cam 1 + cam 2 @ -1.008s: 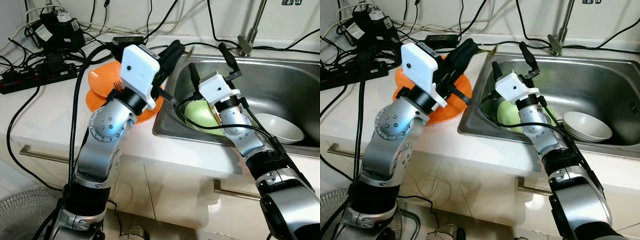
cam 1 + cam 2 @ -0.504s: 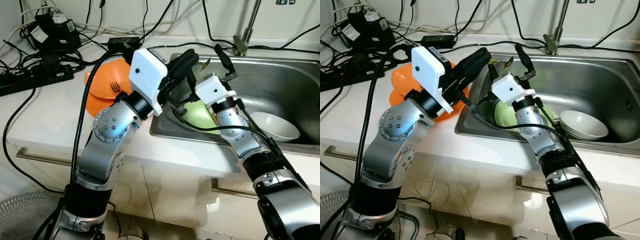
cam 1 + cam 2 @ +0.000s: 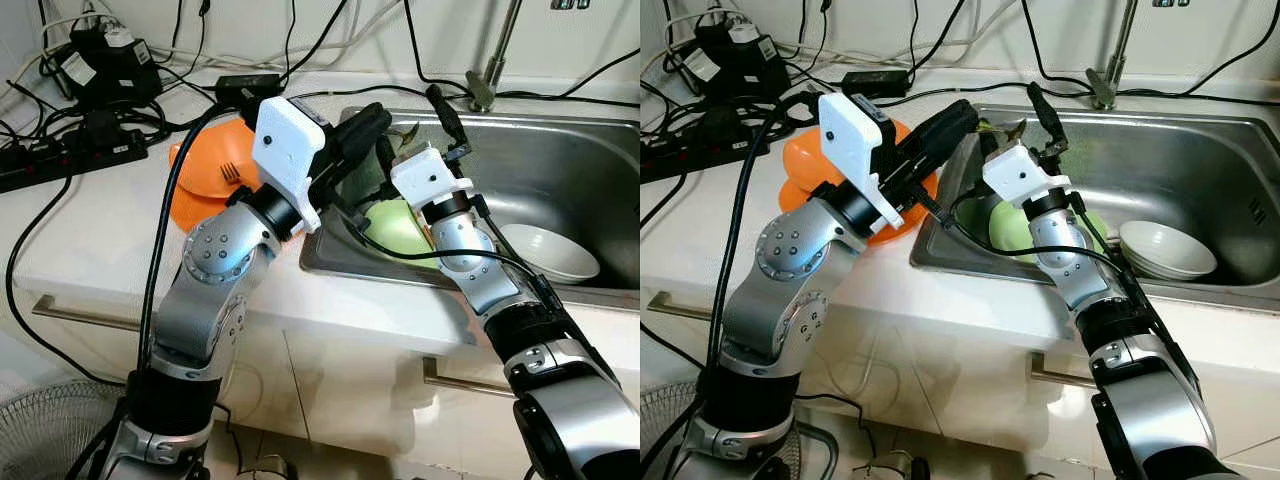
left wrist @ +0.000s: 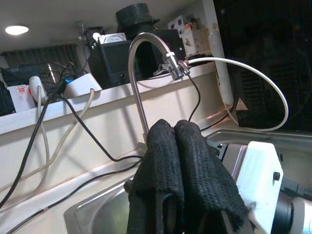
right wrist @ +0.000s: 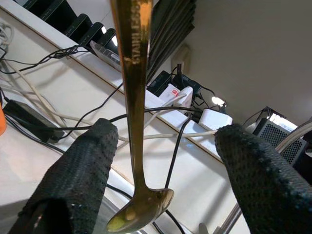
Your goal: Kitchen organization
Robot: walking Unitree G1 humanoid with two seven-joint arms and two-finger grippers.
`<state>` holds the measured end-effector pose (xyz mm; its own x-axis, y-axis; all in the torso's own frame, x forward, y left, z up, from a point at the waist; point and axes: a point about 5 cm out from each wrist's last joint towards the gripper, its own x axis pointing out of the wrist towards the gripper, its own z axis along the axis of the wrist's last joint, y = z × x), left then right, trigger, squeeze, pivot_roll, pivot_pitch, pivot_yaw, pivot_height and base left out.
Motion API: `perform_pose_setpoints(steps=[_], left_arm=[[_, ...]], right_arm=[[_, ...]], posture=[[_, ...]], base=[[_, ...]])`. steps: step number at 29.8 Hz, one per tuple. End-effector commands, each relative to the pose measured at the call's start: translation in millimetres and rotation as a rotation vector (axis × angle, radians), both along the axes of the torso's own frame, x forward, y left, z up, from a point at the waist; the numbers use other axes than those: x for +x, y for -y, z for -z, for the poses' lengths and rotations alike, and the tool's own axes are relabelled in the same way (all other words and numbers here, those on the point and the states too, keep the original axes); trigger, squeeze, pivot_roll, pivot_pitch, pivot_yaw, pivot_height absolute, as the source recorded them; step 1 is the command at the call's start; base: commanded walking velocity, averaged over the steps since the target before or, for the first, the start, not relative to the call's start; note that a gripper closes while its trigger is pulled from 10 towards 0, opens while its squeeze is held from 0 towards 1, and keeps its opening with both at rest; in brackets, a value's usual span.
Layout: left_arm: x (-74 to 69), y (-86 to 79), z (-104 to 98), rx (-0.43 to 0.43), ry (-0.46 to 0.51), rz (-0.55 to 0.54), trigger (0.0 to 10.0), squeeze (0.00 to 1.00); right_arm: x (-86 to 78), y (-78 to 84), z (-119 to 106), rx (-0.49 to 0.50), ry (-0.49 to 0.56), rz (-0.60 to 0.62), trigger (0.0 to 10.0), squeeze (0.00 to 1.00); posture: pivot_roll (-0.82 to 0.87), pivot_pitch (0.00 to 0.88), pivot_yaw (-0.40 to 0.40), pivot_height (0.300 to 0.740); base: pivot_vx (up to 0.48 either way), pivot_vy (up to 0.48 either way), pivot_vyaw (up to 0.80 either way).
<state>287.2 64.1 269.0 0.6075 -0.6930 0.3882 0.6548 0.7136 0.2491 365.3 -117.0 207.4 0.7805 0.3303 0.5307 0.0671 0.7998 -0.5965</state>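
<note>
My left gripper (image 3: 370, 116) reaches from the counter over the sink's left rim, shut on a gold spoon (image 3: 1015, 128); its fingertips (image 4: 174, 129) press together. The spoon (image 5: 134, 97) hangs between the spread fingers (image 5: 78, 170) of my right gripper (image 3: 412, 128), which is open and does not touch it. The right gripper sits above a green bowl (image 3: 395, 225) in the sink's left end. An orange plate (image 3: 200, 180) with a fork (image 3: 232, 172) on it lies on the counter behind the left arm.
The steel sink (image 3: 570, 150) also holds stacked white bowls (image 3: 550, 255) at the right. A faucet (image 3: 492, 60) stands at its back rim. Power strips, adapters and tangled cables (image 3: 95, 75) cover the back left counter. A fan (image 3: 45, 435) stands on the floor.
Over the last second my left gripper carried the spoon a little rightward, between the right gripper's fingers. The view also shifted slightly. The right gripper stayed open.
</note>
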Motion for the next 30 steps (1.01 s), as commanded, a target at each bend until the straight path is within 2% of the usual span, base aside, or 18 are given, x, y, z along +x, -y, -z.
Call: perform_pose_setpoints(steps=[1,30], left_arm=[[1.4,-2.6,1.5,-0.006,-0.017,0.0,10.0,0.0],[2.1,-3.4,4.0,-0.023,-0.065,0.01,10.0,0.0]], right_arm=[[-0.6,-0.5,-0.8,0.022,-0.004,-0.002,0.0,0.0],[-1.8,-6.4,2.7,0.012,-0.024,-0.02,0.0,0.0]], posture=[[0.16,0.023,0.096,0.74],[0.15,0.033,0.102,0.74]], base=[[0.0,0.0,0.0],[0.0,0.0,0.0]])
